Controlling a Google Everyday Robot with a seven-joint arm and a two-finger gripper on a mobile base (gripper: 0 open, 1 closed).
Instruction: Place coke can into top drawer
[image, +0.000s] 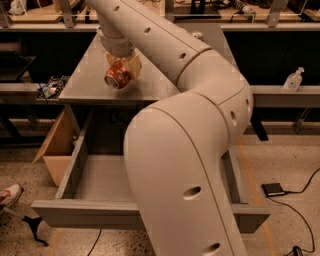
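Observation:
The coke can (118, 76), red-orange with a silver end, lies tilted on its side in my gripper (121, 70), just above the left part of the grey table top (85, 85). The gripper is shut on the can, with tan fingers (133, 63) around its upper side. The top drawer (75, 216) is pulled wide open below the table's front edge; its grey floor (100, 177) shows on the left. My arm crosses the middle of the view and hides the drawer's centre and right part.
A cardboard box (56, 145) stands on the floor left of the drawer. A shoe (9, 195) shows at the far left. A spray bottle (293, 80) sits on a shelf at right. A small black device (273, 189) with a cable lies on the floor at right.

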